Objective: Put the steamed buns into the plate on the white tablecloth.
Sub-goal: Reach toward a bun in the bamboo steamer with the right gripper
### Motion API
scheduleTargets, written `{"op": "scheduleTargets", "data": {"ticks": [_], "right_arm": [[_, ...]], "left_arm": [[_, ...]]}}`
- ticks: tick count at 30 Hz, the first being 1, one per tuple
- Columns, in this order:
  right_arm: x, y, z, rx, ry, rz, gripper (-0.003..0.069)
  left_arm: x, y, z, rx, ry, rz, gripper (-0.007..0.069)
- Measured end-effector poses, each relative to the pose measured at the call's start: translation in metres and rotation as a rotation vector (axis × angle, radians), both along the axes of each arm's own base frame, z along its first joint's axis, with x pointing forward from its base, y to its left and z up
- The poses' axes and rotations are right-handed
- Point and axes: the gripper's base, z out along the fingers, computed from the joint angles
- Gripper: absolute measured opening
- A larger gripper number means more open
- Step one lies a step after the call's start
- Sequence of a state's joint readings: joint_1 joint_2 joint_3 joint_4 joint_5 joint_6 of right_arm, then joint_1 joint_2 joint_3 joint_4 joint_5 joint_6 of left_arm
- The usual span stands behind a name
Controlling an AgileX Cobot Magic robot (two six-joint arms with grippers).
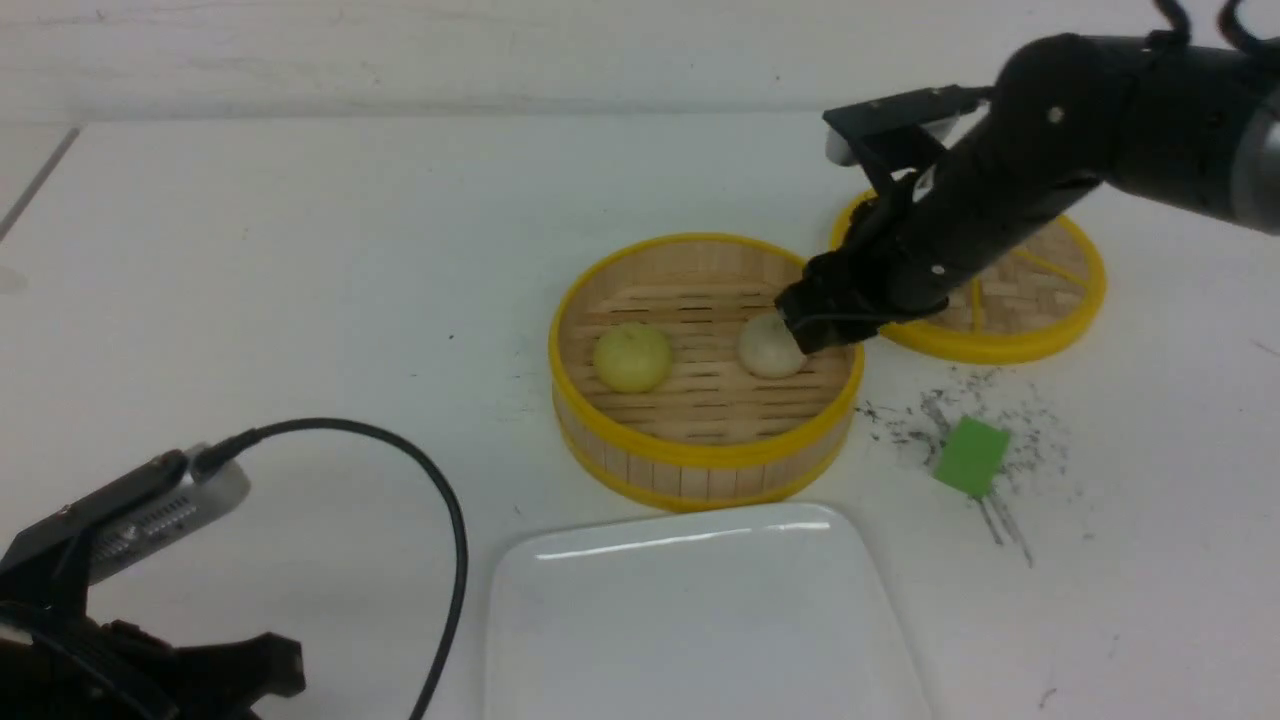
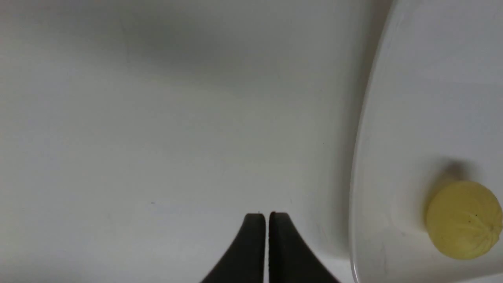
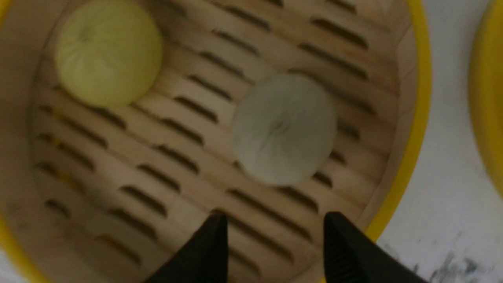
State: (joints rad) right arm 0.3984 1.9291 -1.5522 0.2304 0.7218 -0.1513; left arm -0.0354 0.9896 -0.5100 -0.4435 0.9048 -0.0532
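Note:
A pale yellow bun (image 1: 632, 357) and an off-white bun (image 1: 768, 350) sit in the bamboo steamer basket (image 1: 700, 458). My right gripper (image 1: 812, 325) hangs right over the off-white bun at the basket's right side. In the right wrist view it (image 3: 275, 220) is open and empty, with the off-white bun (image 3: 285, 129) just beyond the fingertips and the yellow bun (image 3: 108, 53) farther off. The white plate (image 1: 700, 620) lies in front of the basket. My left gripper (image 2: 267, 216) is shut and empty beside the plate's rim (image 2: 359, 157). That view shows a yellow bun (image 2: 463, 220) on the plate.
The steamer's woven lid (image 1: 1040, 300) lies flat behind the right arm. A green cube (image 1: 970, 455) sits right of the basket among dark scuffs on the white tablecloth (image 1: 300, 250). A black cable (image 1: 455, 530) loops from the left arm, left of the plate.

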Motion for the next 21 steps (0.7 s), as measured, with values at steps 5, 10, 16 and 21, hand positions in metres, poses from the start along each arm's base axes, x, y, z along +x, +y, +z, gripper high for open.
{"op": "scheduleTargets", "data": {"ticks": [5, 10, 16, 21], "right_arm": [[0.024, 0.008, -0.019, -0.008, -0.031, -0.008, 0.0463], [0.033, 0.011, -0.042, -0.014, -0.013, -0.016, 0.0444], [0.033, 0.014, -0.046, 0.0, -0.006, -0.02, 0.0201], [0.018, 0.011, -0.01, 0.002, -0.004, 0.004, 0.0021]], "left_arm": [[0.0, 0.0, 0.0, 0.0, 0.0, 0.0, 0.0069], [0.0, 0.0, 0.0, 0.0, 0.0, 0.0, 0.0077], [0.0, 0.0, 0.0, -0.001, -0.002, 0.001, 0.0086], [0.0, 0.0, 0.0, 0.003, -0.002, 0.0, 0.009]]}}
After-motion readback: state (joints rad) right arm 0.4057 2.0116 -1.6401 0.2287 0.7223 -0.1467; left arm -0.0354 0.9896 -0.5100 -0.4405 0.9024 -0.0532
